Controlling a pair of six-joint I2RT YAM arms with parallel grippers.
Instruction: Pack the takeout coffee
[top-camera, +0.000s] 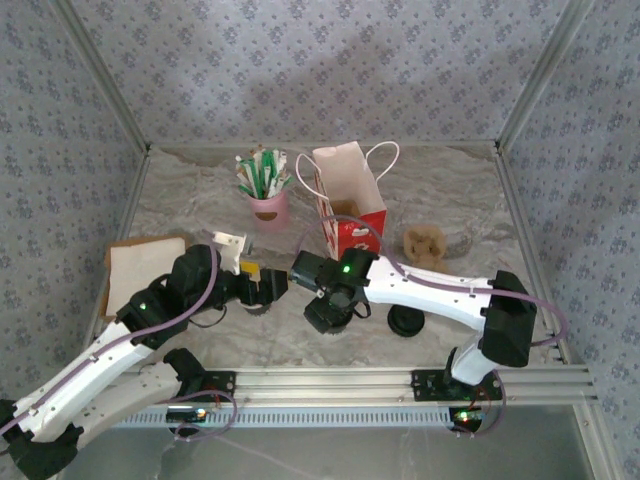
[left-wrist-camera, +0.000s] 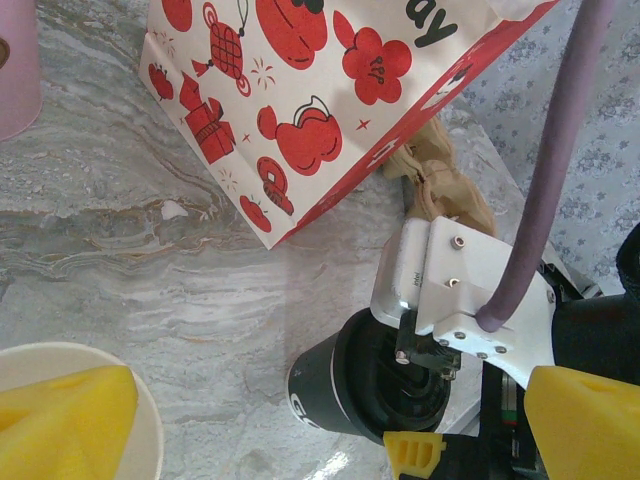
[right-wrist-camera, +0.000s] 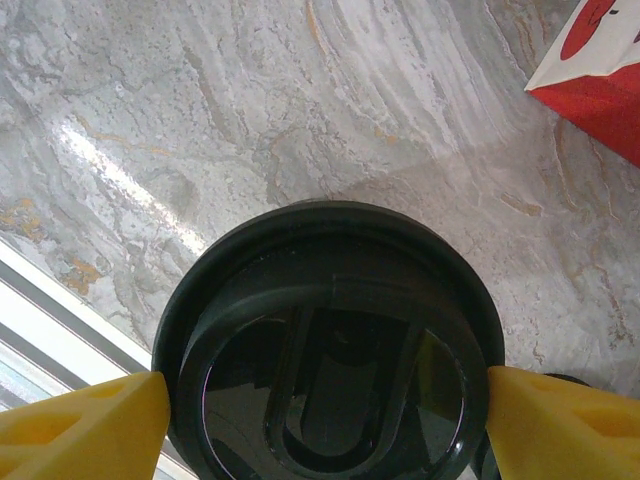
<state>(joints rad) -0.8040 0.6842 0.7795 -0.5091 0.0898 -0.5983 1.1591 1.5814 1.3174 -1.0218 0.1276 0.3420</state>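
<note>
The takeout coffee (right-wrist-camera: 330, 330) is a dark paper cup (left-wrist-camera: 320, 390) with white lettering and a black lid on top. It stands on the marble table in front of the red-and-white bag (top-camera: 350, 195). My right gripper (right-wrist-camera: 320, 400) reaches down over it, and its yellow fingers (right-wrist-camera: 100, 420) press the lid's rim from both sides. My left gripper (top-camera: 265, 285) hovers open just left of it. One of its yellow fingers (left-wrist-camera: 70, 410) hangs over a second, open cup (left-wrist-camera: 150, 430) that is cream-white inside.
A loose black lid (top-camera: 405, 320) lies right of the coffee. A pink cup of sticks (top-camera: 268, 208) stands left of the bag, and a brown crumpled lump (top-camera: 424, 245) lies to its right. A board with a white sheet (top-camera: 145, 265) lies at the far left.
</note>
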